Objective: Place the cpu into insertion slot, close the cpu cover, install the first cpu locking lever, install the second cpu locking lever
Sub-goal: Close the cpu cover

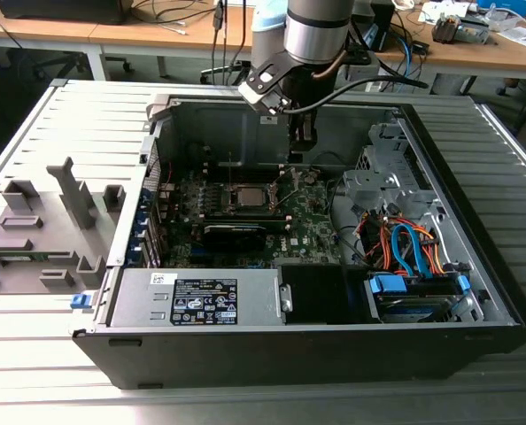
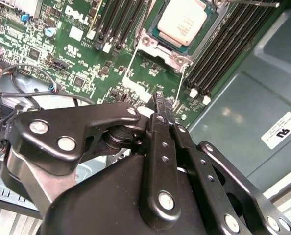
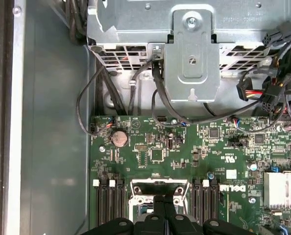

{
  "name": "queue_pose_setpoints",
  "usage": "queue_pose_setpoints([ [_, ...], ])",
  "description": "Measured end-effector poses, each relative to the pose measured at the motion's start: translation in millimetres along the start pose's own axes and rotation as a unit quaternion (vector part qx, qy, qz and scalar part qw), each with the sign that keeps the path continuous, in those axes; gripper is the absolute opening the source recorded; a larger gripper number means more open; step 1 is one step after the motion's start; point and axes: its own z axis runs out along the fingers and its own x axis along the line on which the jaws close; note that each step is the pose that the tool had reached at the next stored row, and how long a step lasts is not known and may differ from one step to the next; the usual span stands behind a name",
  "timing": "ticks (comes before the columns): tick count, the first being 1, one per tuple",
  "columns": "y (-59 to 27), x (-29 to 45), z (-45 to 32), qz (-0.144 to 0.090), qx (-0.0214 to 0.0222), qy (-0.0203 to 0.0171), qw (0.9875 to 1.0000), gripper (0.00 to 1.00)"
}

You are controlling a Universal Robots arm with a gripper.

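Note:
The cpu point(image 2: 187, 22), a square chip with a silver-grey top, lies in the insertion slot point(image 1: 245, 197) on the green motherboard. The silver cpu cover point(image 2: 161, 50) stands open, tilted up at the socket's edge. Two thin wire locking levers point(image 2: 132, 61) point(image 2: 181, 81) stick out from the socket, unlatched. My gripper point(image 2: 157, 98) hangs above the board just off the socket's edge, beside the raised edge of the open cover, with its black fingers pressed together and nothing between them. In the exterior view the gripper point(image 1: 302, 140) stands over the back of the open case. The first wrist view shows the gripper point(image 3: 160, 203) right at the socket.
A black graphics card point(image 1: 235, 232) lies in front of the socket, with the power supply point(image 1: 201, 297) nearer still. The drive cage point(image 1: 387, 186) and orange and blue cables point(image 1: 405, 248) fill the exterior view's right. Memory slots point(image 2: 219, 54) flank the socket. Grey fixtures point(image 1: 50, 221) sit outside the case.

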Motion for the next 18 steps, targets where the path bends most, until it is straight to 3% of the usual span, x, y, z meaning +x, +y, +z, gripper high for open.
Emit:
queue_pose_setpoints([
  [18,22.5,-0.2,5.4,-0.005,0.0005,0.0001,1.0,0.11],
])
